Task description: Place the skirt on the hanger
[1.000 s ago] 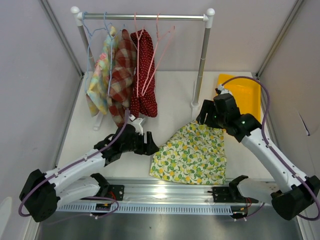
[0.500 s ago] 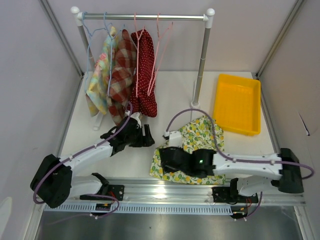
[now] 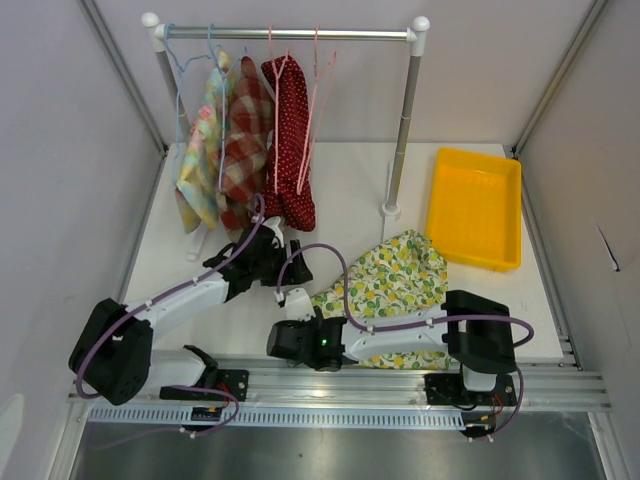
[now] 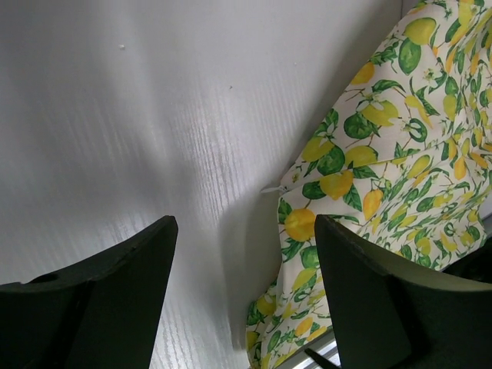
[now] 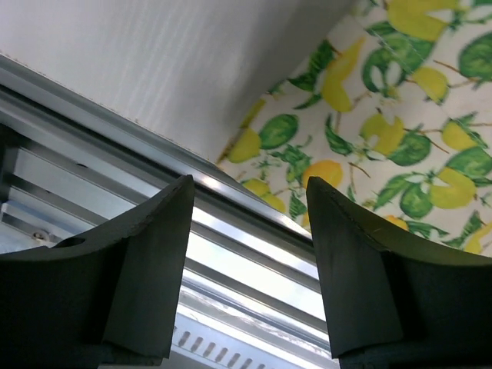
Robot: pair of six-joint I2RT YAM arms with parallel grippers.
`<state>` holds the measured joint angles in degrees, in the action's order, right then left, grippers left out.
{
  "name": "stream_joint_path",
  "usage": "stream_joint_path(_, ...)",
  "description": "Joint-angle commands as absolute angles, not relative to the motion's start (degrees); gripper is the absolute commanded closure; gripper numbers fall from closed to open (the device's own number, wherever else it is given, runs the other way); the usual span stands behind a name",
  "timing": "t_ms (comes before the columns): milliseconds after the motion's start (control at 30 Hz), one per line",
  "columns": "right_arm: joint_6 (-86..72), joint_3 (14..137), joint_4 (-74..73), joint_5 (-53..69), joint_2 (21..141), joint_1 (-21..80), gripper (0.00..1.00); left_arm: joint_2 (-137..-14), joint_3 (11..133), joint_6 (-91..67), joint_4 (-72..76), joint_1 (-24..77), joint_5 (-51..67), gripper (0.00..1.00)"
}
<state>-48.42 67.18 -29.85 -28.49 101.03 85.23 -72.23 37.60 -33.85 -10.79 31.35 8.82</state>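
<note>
- top view: within the last second the right arm has swung from the far side by the yellow tray (image 3: pixel 476 210) across to the near-left corner of the skirt (image 3: pixel 400 275). the right pincer (image 3: pixel 283 341) now sits low beside the front rail (image 3: pixel 400 390).
- top view: the skirt lay flat a second ago. now it still looks mostly flat and lies on the surface (image 3: pixel 350 190) between the two arms, partly under the right arm, and it is not on any hanger.
- top view: the left pincer (image 3: pixel 292 262) has crept a little toward the clothes rack (image 3: pixel 290 33), where the empty pink hangers (image 3: pixel 320 100) hang beside a red dotted garment (image 3: pixel 290 150). my guess is that the arms are setting up a fresh grab at the skirt's left edge.
- top view: the tray holds nothing that i can see.
- left wrist view: the left pincer (image 4: pixel 244 231) is spread wide with nothing between its jaws. the lemon-print skirt (image 4: pixel 384 154) edge lies just past the right jaw on the pale surface (image 4: pixel 138 108).
- right wrist view: the right pincer (image 5: pixel 250 184) is also wide and holds nothing. it hangs over the skirt (image 5: pixel 400 115) corner where the cloth meets the metal rail (image 5: pixel 231 269).
</note>
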Motion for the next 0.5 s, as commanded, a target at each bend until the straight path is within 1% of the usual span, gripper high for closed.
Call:
stream_joint_path(0, -47.72, 71.01, -28.48, -30.41, 104.31, 85.69, 0.34, -73.04, 40.43, -32.52, -8.7, 30.85, 10.63, 0.23)
stream_joint_path(133, -48.43, 69.35, -27.6, -29.36, 106.17, 85.17, 0.34, -73.65, 40.34, -32.7, -7.91, 30.85, 11.42, 0.23)
stream_joint_path(233, -49.74, 66.81, -27.69, -29.18, 106.53, 84.38, 0.38, -74.18, 40.25, -32.61, -7.12, 30.85, 12.04, 0.23)
stream_joint_path(300, -50.53, 64.7, -26.72, -29.27, 105.56, 84.03, 0.49, -74.62, 40.25, -32.96, -6.6, 30.85, 12.57, 0.24)
stream_joint_path(333, -50.97, 63.03, -26.72, -29.27, 104.34, 83.76, 0.69, -74.79, 40.25, -33.05, -6.07, 30.85, 12.83, 0.23)
stream_joint_path(367, -51.32, 62.41, -27.15, -29.44, 103.63, 83.67, 0.79, -75.23, 39.99, -33.13, -5.72, 30.85, 13.01, 0.24)
stream_joint_path(433, -52.64, 61.35, -29.6, -31.19, 101.18, 83.76, 0.95, -75.67, 39.99, -33.48, -4.49, 31.02, 13.8, 0.24)
stream_joint_path(467, -53.17, 61.17, -30.92, -32.42, 100.21, 83.85, 0.98, -76.2, 39.99, -33.57, -4.13, 31.11, 13.97, 0.24)
